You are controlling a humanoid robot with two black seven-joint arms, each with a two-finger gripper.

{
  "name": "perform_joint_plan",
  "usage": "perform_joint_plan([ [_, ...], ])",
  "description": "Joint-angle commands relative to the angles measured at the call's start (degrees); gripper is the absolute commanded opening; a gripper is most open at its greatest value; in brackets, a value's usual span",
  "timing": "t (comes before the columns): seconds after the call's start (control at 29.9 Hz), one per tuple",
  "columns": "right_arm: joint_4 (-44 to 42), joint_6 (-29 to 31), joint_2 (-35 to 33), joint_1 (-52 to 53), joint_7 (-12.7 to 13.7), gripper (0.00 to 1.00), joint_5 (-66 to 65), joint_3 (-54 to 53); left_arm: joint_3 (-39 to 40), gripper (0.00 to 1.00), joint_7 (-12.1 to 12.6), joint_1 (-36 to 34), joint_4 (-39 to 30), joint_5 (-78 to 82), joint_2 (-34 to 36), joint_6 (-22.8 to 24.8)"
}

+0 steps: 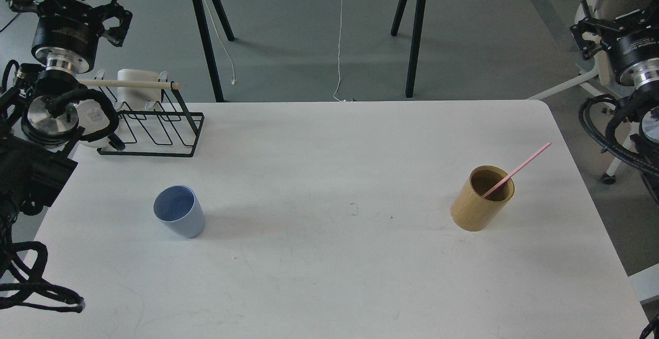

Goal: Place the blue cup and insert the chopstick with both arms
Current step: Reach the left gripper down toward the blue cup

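Note:
The pale blue cup (pixel 178 211) stands upright on the left part of the white table (pixel 329 267), mouth up and empty. Far to the right, the pink chopstick (pixel 519 168) leans inside a tan wooden cylinder (pixel 481 200), its upper end sticking out up and to the right. My left gripper (pixel 77 6) is raised at the top left, beyond the table's back left corner, fingers spread with nothing between them. My right gripper (pixel 607 22) hangs off the table's right side at the top right, also spread and empty. Both are far from the cup and the chopstick.
A black wire rack (pixel 154 128) with a beige wooden rod (pixel 128 84) and white mugs (pixel 135 84) stands at the table's back left corner, close to my left arm. A second table with black legs (pixel 412 35) and a hanging white cord (pixel 340 40) stands behind.

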State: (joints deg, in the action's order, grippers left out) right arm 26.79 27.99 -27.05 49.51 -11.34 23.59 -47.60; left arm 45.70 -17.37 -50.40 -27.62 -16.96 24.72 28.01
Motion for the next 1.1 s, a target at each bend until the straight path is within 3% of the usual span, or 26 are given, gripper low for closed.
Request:
perform_joint_plan([
  [0.0, -0.1, 0.0, 0.1, -0.1, 0.2, 0.99, 0.0, 0.1, 0.1, 1.00, -0.2, 0.1, -0.1, 0.2, 0.4, 0.0],
  [0.23, 0.8, 0.0, 0.1, -0.4, 0.5, 0.99, -0.1, 1.1, -0.7, 1.00, -2.6, 0.1, 0.0, 0.4, 1.5, 0.0],
  [0.43, 1.2, 0.0, 0.1, -0.3, 0.4, 0.99, -0.2, 1.7, -3.9, 1.00, -2.4, -0.2, -3.2, 10.5, 10.4, 0.0],
  [0.84, 4.0, 0.0, 0.1, -0.5, 0.2, 0.99, -0.2, 1.6, -6.8, 0.98, -2.8, 0.8, -29.3, 48.3, 24.0, 0.0],
  [1.07, 7.2, 0.0, -0.5, -3.1, -0.1, 0.99, -0.1, 0.8, -12.5, 0.95, -2.5, 3.8, -50.0, 68.9, 34.8, 0.0],
])
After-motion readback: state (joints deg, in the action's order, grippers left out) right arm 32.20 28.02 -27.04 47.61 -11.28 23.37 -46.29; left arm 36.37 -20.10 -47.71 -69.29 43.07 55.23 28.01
